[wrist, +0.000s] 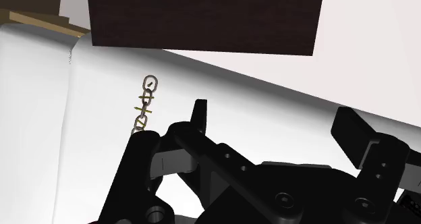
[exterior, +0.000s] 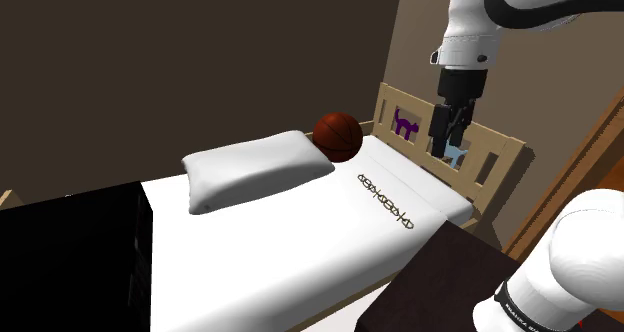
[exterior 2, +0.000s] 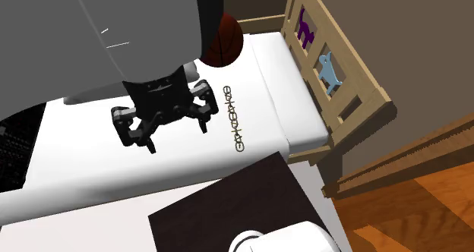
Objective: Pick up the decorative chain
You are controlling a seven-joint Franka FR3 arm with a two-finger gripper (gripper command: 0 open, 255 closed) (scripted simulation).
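My gripper (wrist: 275,125) hangs open and empty, fingers well apart, above the white mattress (exterior: 300,245), so nothing of the pick-up is done yet. The chain (exterior: 386,196) lies stretched out flat on that mattress, near the brown ball (exterior: 338,136) and the wooden end board (exterior: 492,140). I judge I have yet to line up over it, descend, close on it and lift. I can read no brand, label or writing on the chain, though the links may simply be too small to show any.

Part of chain (wrist: 147,101) hidden behind pincer (wrist: 275,125), ball (exterior 2: 225,44) half behind arm (exterior 2: 114,38)
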